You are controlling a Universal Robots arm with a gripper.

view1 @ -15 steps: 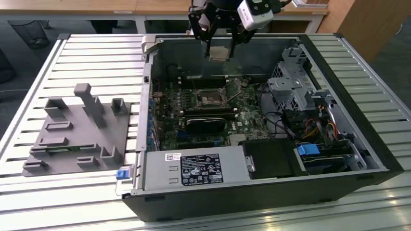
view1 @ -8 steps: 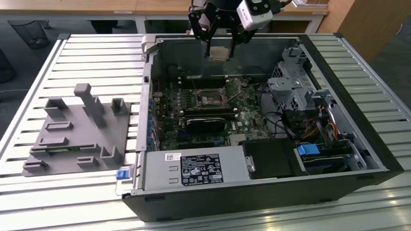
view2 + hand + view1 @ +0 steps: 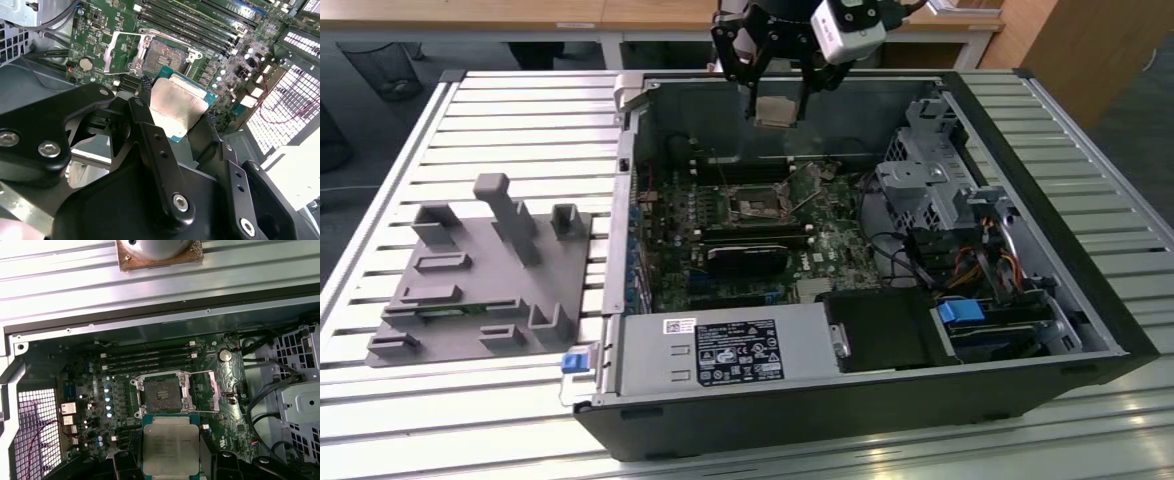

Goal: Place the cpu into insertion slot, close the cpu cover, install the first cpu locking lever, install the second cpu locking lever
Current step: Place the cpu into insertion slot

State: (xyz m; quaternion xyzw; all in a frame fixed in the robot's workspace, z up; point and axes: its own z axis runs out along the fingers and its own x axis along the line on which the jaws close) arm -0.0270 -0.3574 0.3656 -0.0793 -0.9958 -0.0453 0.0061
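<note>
My gripper (image 3: 777, 108) hangs over the far wall of the open computer case, shut on the cpu (image 3: 777, 112), a flat silvery square on a green base. In both wrist views the cpu (image 3: 177, 107) (image 3: 170, 445) sits between the black fingers (image 3: 145, 100), held by its edges. The insertion slot (image 3: 754, 208) (image 3: 161, 395) (image 3: 162, 55) lies bare on the green board below, its dark centre showing. Beside the slot the cpu cover (image 3: 129, 34) stands swung open. The cpu is well above the slot and apart from it.
The case stands on a slatted metal table (image 3: 520, 110). A grey fixture block (image 3: 480, 270) sits at the exterior view's left. Inside the case are long memory slots (image 3: 150, 360), a black block (image 3: 747, 262), a power supply (image 3: 720, 355) and a drive cage with cables (image 3: 934, 200).
</note>
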